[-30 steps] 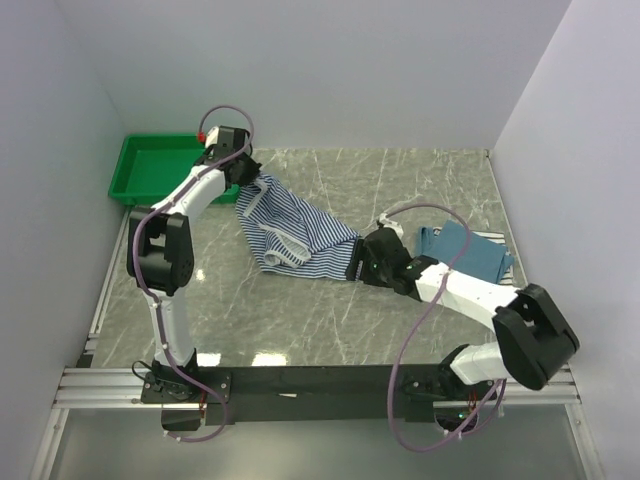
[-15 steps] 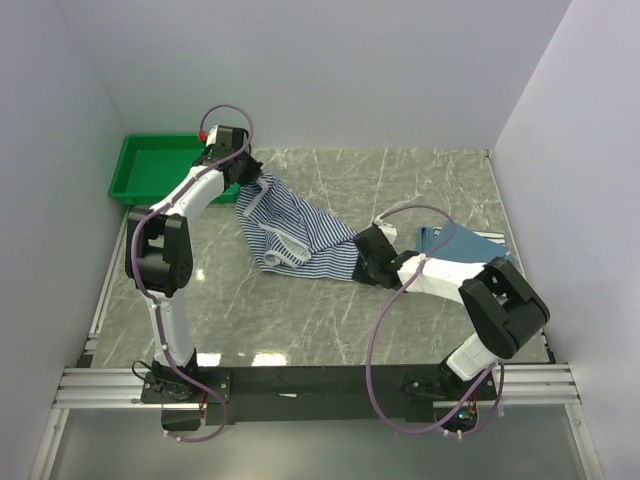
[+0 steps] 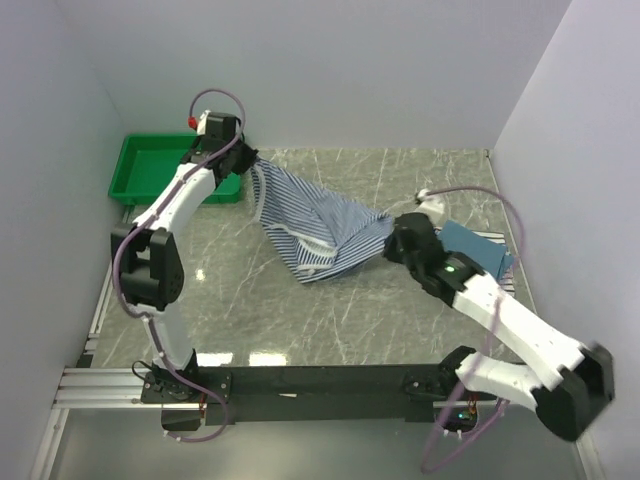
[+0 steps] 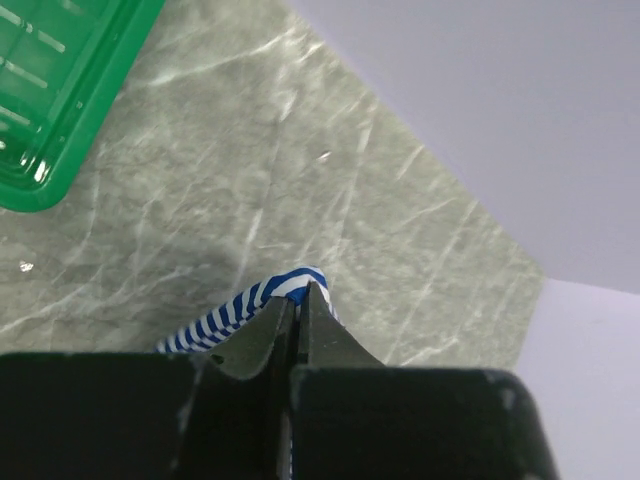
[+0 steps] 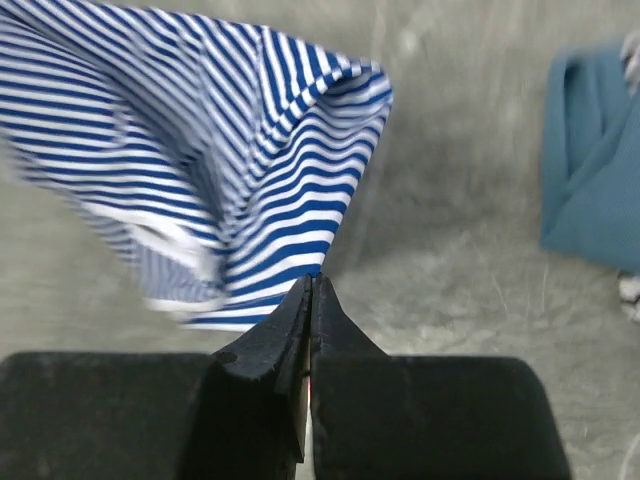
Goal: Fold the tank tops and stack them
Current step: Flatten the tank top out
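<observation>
The blue-and-white striped tank top [image 3: 318,228] hangs stretched between both grippers, sagging in the middle toward the table. My left gripper [image 3: 248,158] is shut on one corner at the back left; the cloth [image 4: 243,303] bulges round its closed tips [image 4: 300,290]. My right gripper [image 3: 392,236] is shut on the opposite corner; in the right wrist view the striped cloth [image 5: 230,170] fans out from the closed tips [image 5: 312,280]. The teal-blue tank top [image 3: 472,246] lies folded at the right, partly hidden by the right arm, and shows as the teal cloth [image 5: 595,170] in the right wrist view.
A green plastic tray [image 3: 150,168] stands at the back left corner, right beside the left arm, and its rim [image 4: 45,150] shows in the left wrist view. The grey marble table [image 3: 300,310] meets white walls at the back and on both sides.
My right gripper went from open to shut on the striped top's corner and rose to the right. The left gripper lifted its corner too, so the top now hangs between them.
</observation>
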Tool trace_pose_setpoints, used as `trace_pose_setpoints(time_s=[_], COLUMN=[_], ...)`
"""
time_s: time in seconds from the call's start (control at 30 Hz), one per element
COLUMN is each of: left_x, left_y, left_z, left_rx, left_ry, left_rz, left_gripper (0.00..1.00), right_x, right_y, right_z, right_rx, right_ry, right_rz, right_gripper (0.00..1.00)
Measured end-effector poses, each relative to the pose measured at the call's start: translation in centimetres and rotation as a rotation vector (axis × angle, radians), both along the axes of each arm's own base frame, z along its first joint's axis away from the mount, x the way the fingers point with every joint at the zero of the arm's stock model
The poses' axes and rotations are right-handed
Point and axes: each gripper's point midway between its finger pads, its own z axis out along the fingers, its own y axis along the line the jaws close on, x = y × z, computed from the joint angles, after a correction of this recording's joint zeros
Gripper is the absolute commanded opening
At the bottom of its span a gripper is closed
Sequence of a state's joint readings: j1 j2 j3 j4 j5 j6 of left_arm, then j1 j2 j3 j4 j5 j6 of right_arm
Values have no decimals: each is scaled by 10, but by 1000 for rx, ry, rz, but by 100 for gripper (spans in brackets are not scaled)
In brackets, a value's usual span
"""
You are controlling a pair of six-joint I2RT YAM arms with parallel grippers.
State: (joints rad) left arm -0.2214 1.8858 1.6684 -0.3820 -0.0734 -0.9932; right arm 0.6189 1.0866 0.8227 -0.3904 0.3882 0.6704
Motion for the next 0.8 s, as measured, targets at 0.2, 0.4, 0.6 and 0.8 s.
trace_pose_setpoints(time_s=[0.2,0.4,0.6,0.8], left_x=[-23,-86,-168,-155], left_y=[7,19,34,30], left_z=[96,217,306,338], left_rx=[-46,-86,-119,-144], left_ry=[-190,-439,-657,-721], left_rz=[22,4,-10,-41], left_gripper=[1,1,1,5], right_x=[-16,-37,-54,-28], right_y=[-17,-30,-40,-21], right_z=[109,148,184,162], right_rx=[86,93,121,55], right_ry=[-219,-282,-359,-266], right_rz=[16,51,78,109], right_gripper=[0,0,0,0])
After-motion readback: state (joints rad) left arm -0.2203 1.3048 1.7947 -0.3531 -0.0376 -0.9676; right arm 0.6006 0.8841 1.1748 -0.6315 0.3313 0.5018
